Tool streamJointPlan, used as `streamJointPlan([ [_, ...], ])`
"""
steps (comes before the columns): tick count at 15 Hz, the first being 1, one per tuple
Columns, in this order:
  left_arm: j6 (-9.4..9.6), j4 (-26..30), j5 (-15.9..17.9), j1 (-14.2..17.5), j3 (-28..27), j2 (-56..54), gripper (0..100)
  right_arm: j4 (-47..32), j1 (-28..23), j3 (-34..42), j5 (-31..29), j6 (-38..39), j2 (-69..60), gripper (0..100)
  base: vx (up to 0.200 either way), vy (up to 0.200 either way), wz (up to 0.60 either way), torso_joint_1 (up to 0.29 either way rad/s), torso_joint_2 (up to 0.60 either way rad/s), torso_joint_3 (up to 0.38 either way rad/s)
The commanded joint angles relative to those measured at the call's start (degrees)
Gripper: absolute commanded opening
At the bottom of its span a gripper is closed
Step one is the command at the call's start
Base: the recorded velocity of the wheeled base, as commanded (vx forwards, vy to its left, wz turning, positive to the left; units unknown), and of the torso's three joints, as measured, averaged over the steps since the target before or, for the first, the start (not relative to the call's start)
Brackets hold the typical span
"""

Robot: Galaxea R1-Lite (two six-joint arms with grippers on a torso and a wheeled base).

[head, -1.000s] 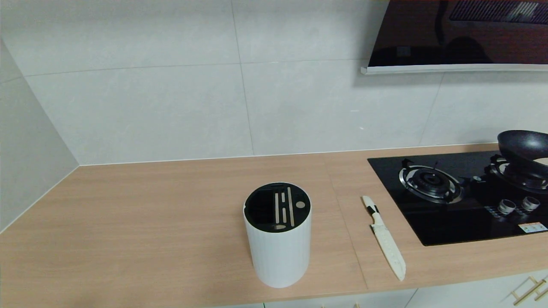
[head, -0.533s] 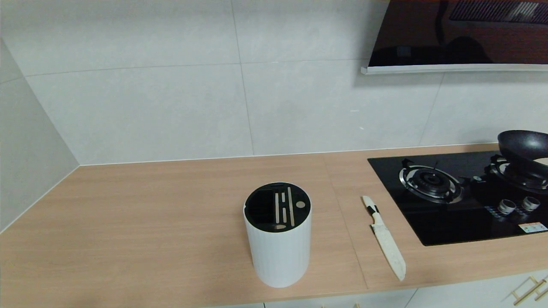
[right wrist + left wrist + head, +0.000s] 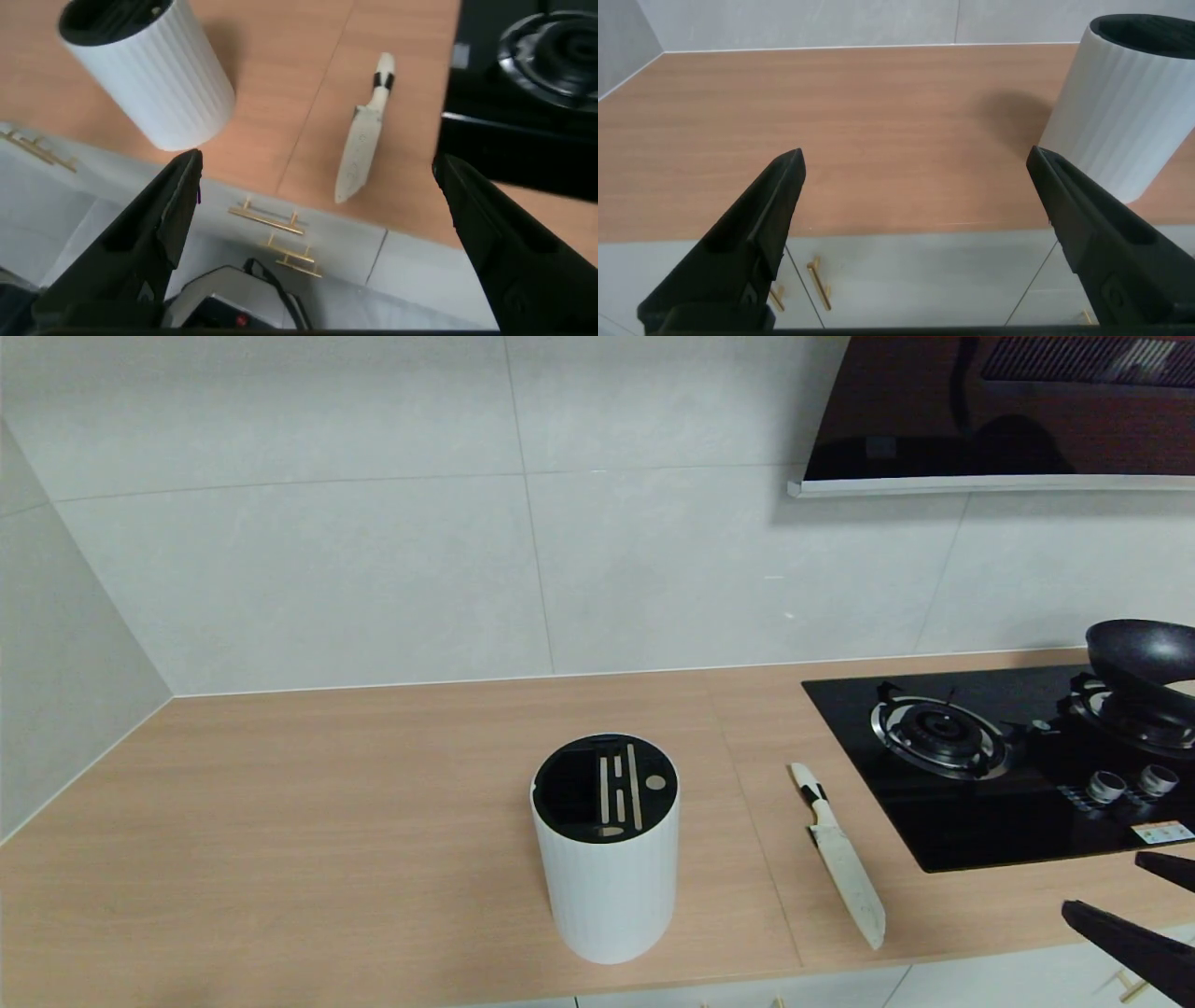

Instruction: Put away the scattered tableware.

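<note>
A white knife (image 3: pixel 837 854) with a speckled blade and a black band on its handle lies flat on the wooden counter (image 3: pixel 327 803), blade toward the front edge. To its left stands a white ribbed knife holder (image 3: pixel 607 877) with a black slotted top. My right gripper (image 3: pixel 1102 882) hangs open at the counter's front right edge, right of the knife; from its wrist I see the knife (image 3: pixel 363 140) and the holder (image 3: pixel 149 75) past the open gripper (image 3: pixel 318 163). My left gripper (image 3: pixel 915 159) is open before the counter's front edge, left of the holder (image 3: pixel 1125 103).
A black gas stove (image 3: pixel 990 775) lies just right of the knife, with a black pan (image 3: pixel 1139 658) on its far burner. A range hood (image 3: pixel 990 420) hangs above it. Tiled walls close the back and left. Gold cabinet handles (image 3: pixel 266 217) sit below the counter edge.
The right gripper's black fingers have come into the head view at the lower right. Knife and holder have not moved.
</note>
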State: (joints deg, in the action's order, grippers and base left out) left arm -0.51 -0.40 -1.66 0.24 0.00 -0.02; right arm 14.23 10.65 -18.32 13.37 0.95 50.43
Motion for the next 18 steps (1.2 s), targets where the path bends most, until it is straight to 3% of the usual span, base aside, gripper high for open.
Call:
streamJointPlan([
  [1,-0.02,-0.04,-0.01,0.02,0.00,0.02,100,5.90,0.86,-1.80,-0.01,-0.07,13.55,100,0.000,0.000,0.00,0.000,0.00,0.000],
  [7,-0.02,-0.04,-0.01,0.02,0.00,0.11,100,8.36,1.39,-12.44,-2.91,-0.25,28.76,100,0.000,0.000,0.00,0.000,0.00,0.000],
  [12,-0.02,-0.04,-0.01,0.02,0.00,0.11,100,15.57,4.90,-11.91,-6.78,-0.34,39.92,100,0.000,0.000,0.00,0.000,0.00,0.000],
  [18,-0.02,0.05,-0.01,0.02,0.00,0.02,100,23.39,4.90,-11.56,-9.15,-0.16,50.03,100,0.000,0.000,0.00,0.000,0.00,0.000],
])
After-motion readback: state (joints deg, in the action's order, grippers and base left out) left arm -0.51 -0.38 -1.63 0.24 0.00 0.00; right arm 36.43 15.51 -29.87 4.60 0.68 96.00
